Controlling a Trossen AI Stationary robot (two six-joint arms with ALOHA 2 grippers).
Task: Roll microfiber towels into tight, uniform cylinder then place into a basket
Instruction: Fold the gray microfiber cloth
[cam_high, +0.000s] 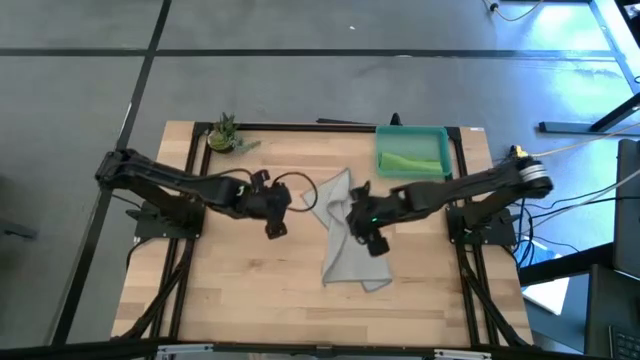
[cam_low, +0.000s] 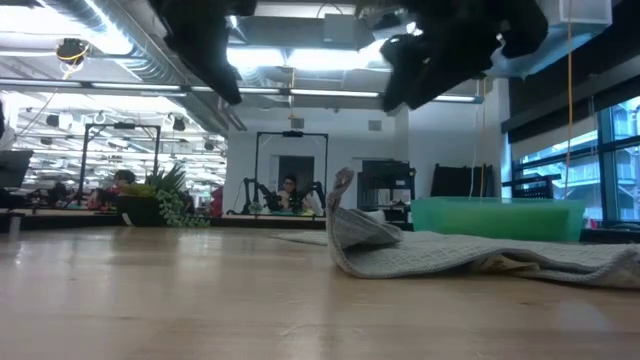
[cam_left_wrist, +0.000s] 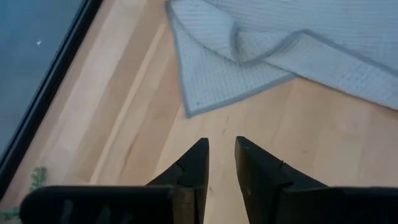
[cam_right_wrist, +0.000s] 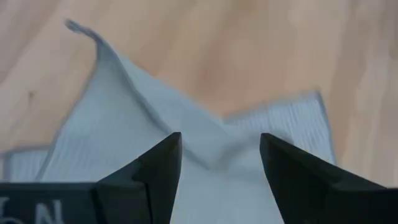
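The left gripper (cam_left_wrist: 221, 152) hovers over bare wood just beside the grey towel (cam_high: 350, 245), its fingers (cam_left_wrist: 193, 165) a narrow gap apart and holding nothing. The right gripper (cam_right_wrist: 221, 155) hangs above that crumpled towel — fingers (cam_right_wrist: 158, 165) spread wider, nothing between them, cloth below the tips. The lime green towel (cam_high: 412, 160) lies in the teal basket (cam_high: 380, 150) at the table's (cam_high: 250, 290) far edge — well apart from both grippers.

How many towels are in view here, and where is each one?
2. The grey towel lies crumpled and unrolled mid-table, under the right end effector. The green towel sits in the basket at the far right corner. None seems hidden.
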